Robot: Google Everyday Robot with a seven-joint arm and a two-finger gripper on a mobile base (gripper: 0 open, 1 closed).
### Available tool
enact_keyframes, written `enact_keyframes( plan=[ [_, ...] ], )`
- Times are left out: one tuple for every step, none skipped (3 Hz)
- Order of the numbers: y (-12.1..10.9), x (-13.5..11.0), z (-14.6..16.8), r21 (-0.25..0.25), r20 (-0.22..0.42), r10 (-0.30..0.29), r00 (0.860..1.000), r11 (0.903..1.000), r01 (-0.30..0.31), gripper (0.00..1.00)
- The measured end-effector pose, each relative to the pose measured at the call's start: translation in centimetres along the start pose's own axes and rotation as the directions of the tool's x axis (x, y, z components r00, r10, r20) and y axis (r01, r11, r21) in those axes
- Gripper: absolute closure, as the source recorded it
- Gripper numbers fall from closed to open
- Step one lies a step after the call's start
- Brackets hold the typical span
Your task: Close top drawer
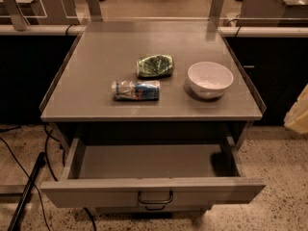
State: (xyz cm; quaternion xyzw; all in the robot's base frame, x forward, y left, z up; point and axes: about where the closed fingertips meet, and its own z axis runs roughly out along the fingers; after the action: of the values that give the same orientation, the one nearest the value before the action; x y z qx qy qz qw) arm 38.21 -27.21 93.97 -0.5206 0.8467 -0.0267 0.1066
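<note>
**Top drawer standing open, gripper showing at the frame's edge**

The top drawer (96,194) is sitting pulled well out of the grey cabinet, at about 6 o'clock in the view. Its long flat front panel is running across the bottom of the picture, and the grey tray floor behind it is lying open to the camera. The small dark loop handle (155,197) is hanging at the middle of that panel. Just under it, a second, similar handle (155,208) is peeking out from a lower drawer front.

The gripper (299,110) is showing only as a pale cream shape at 3 o'clock, cut off by the right edge of the frame. It is hanging beside the cabinet's right side, apart from both the worktop and the drawer, and it is touching nothing. Whether it is wide or narrow I cannot tell.

Above the drawer, the grey worktop (91,66) is carrying three things near its middle. A white bowl (210,79) is standing upright toward 2 o'clock. A crumpled green packet (154,65) is lying toward 12 o'clock, to the bowl's left. A clear bottle (136,90) with a blue label is lying on its side just in front of the packet. The three are sitting near one another but not touching.

At 8 o'clock, dark cables (14,150) are trailing over the speckled floor.
</note>
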Motion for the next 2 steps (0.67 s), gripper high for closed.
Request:
enact_keyframes(
  plan=[
    [2.48, 2.29, 1.84, -0.053, 0.007, 0.070, 0.998, 0.9962, -0.070, 1.00],
    [2.61, 2.51, 2.34, -0.061, 0.004, 0.073, 0.997, 0.9955, -0.073, 1.00]
  ],
)
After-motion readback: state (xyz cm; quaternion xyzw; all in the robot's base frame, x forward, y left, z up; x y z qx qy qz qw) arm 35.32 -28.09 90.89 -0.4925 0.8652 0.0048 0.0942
